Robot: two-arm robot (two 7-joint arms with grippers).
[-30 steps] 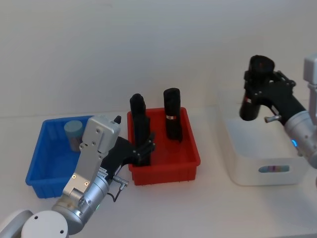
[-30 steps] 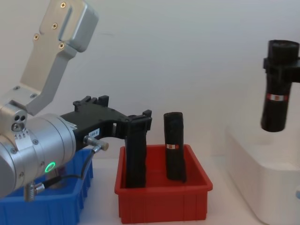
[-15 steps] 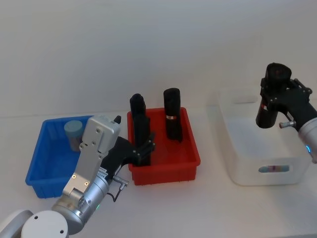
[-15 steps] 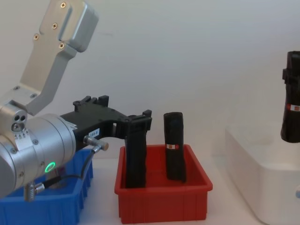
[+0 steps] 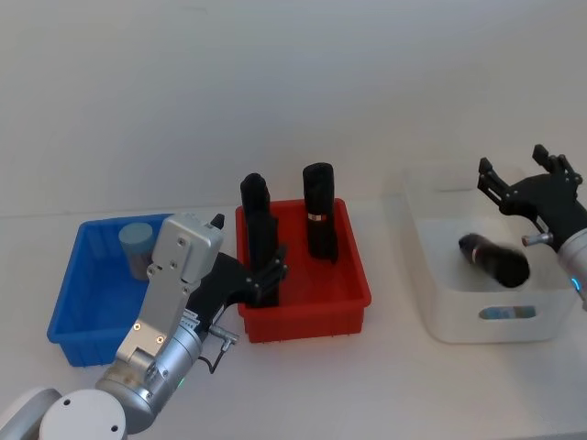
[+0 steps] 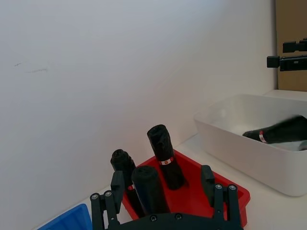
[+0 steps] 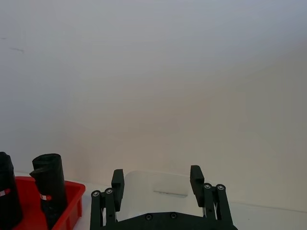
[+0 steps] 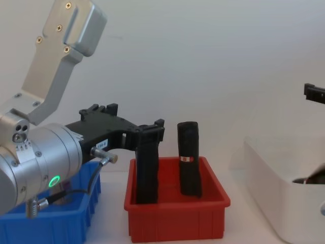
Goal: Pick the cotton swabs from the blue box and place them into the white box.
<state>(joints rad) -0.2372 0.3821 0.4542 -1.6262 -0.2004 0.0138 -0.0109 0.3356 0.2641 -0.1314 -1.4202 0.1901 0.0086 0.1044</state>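
Note:
One jar of cotton swabs [image 5: 136, 246], with a pale blue lid, stands at the back of the blue box [image 5: 69, 307]. My left gripper [image 5: 272, 268] hangs open over the red bin's near left corner. One black roll [image 6: 149, 189] stands between its fingers, with a gap at one side. My right gripper [image 5: 521, 174] is open above the white box [image 5: 440, 312] and holds nothing. Another black roll [image 5: 495, 259] with a red-white label lies on its side inside the white box.
The red bin [image 5: 353, 302] sits between the blue and white boxes. It holds upright black rolls, one at the back [image 5: 319, 220]. A plain white wall runs close behind all the boxes. Bare tabletop lies in front of them.
My right gripper carried the black roll rightwards and down over the white box, then opened. The roll now lies in the white box. The left arm has not moved.

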